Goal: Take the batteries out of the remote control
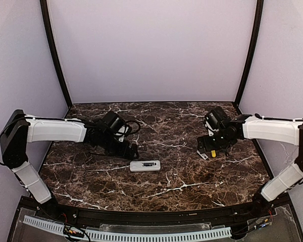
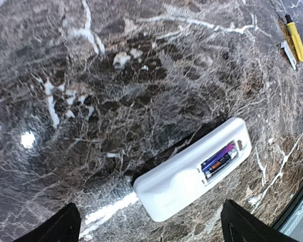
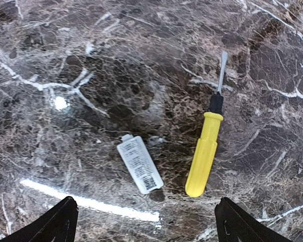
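The white remote control (image 1: 145, 165) lies mid-table with its back face up, also seen in the left wrist view (image 2: 184, 176). Its compartment is uncovered, and a purplish-blue battery (image 2: 218, 159) lies inside. I cannot make out a second battery. My left gripper (image 1: 133, 150) is open and empty just above and behind the remote's closed end; its fingertips straddle that end in the left wrist view (image 2: 152, 233). My right gripper (image 1: 207, 149) is open and empty over the small grey cover (image 3: 140, 164), between its fingertips (image 3: 147, 228).
A yellow-handled screwdriver (image 3: 205, 155) lies beside the cover at the right of the table (image 1: 212, 153); both also show far off in the left wrist view (image 2: 296, 39). The marble tabletop (image 1: 182, 176) ends at a black front rail.
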